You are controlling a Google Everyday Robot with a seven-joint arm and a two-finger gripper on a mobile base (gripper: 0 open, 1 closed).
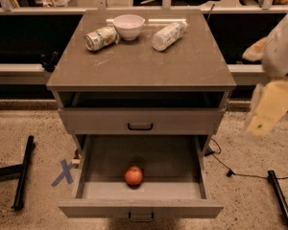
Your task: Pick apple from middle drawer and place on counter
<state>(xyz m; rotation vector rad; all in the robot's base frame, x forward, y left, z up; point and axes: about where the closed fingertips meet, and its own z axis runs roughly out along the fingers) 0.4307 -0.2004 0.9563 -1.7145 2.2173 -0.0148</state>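
The apple [133, 175], small and red-orange, lies on the grey floor of the middle drawer [140, 208], near its front. The drawer is pulled fully out at the bottom of the cabinet. The upper front [140, 121] with its black handle is closed. The counter [139, 61] is the flat grey-brown top above. My gripper [269, 109], cream-coloured, hangs in the air at the right edge of the view. It is beside the cabinet's right side, level with the upper front, well above and right of the apple. It holds nothing that I can see.
On the counter's far part stand a white bowl [128, 26], a can on its side [101, 37] and a white bottle on its side [168, 35]. Black stand legs lie on the floor at left [23, 171] and right [281, 198]. Blue tape X [63, 172] and a cable [230, 169] are on the floor.
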